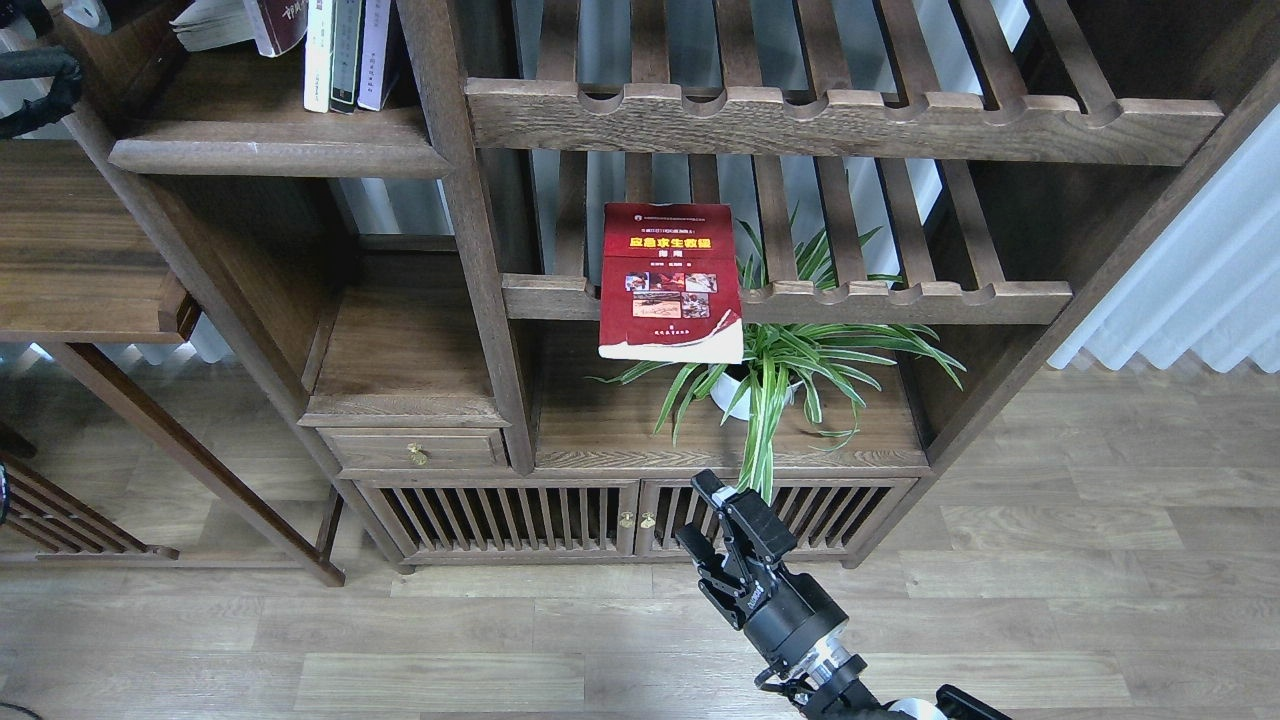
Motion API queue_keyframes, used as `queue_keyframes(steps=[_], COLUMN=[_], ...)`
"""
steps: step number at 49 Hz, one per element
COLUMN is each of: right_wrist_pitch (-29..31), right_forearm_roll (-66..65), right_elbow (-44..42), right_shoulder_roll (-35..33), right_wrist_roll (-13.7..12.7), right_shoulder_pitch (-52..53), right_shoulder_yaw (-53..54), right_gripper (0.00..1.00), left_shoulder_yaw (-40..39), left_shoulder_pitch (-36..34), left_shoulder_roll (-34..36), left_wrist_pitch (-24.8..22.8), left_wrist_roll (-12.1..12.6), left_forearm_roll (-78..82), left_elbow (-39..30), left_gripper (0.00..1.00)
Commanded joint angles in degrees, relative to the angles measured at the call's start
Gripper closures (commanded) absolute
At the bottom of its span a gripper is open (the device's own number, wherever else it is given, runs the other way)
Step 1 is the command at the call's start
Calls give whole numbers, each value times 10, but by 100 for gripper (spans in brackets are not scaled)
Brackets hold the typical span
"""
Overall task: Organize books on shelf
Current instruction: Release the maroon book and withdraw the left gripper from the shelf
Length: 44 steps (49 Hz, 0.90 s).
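Observation:
A red book with small photos (670,282) lies flat on the lower slatted rack, its near end hanging over the front rail. At the top left, a dark maroon book with white characters (279,22) is held tilted by my left gripper at the solid dark-brown shelf (270,152), beside three thin upright books (346,55). Left of it I see the pale page edges of another book (210,25). My right gripper (697,513) hangs low in front of the cabinet doors, open and holding nothing. A black part of my left arm (38,78) shows at the top left edge; its gripper is out of view.
A potted spider plant (775,375) stands on the cabinet top under the red book, its leaves reaching towards my right gripper. A notched upper rack (840,120) spans the top. A small drawer (412,450) and slatted doors (560,515) are below. White curtains (1190,290) hang at the right.

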Motion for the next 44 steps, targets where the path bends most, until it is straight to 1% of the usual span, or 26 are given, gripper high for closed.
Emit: queue_keyframes(steps=[1,5,9,11,16,22,27,35,44], right_wrist_pitch=[0,0,0,0,0,0,0,0,0], right_forearm_roll=[0,0,0,0,0,0,0,-2,-11], right_elbow=[1,1,1,1,1,1,1,3,4], right_shoulder_roll=[-1,-2,-4,-7,-14,-23,-28,-40,-39], right_wrist_roll=[0,0,0,0,0,0,0,0,0], right_shoulder_pitch=[0,0,1,2,3,8,12,35,49], right_shoulder_yaw=[2,9,12,13,13,13,13,16,14], right_gripper=[2,2,2,2,2,2,2,2,2], left_shoulder_yaw=[-2,-5,-8,-11,-11,-15,-27,-82,-127], left_shoulder_pitch=[1,3,8,11,20,40,68,132,191], left_shoulder_roll=[-5,-2,4,7,23,51,64,104,135], left_wrist_pitch=[0,0,0,0,0,0,0,0,0], left_wrist_roll=[-2,0,0,-1,-1,-1,-1,2,2], left_forearm_roll=[0,0,0,0,-1,-3,-10,-13,-14], left_elbow=[-11,-30,-40,-44,-54,-79,-98,-170,-194], left_gripper=[66,50,45,40,37,28,26,19,14])
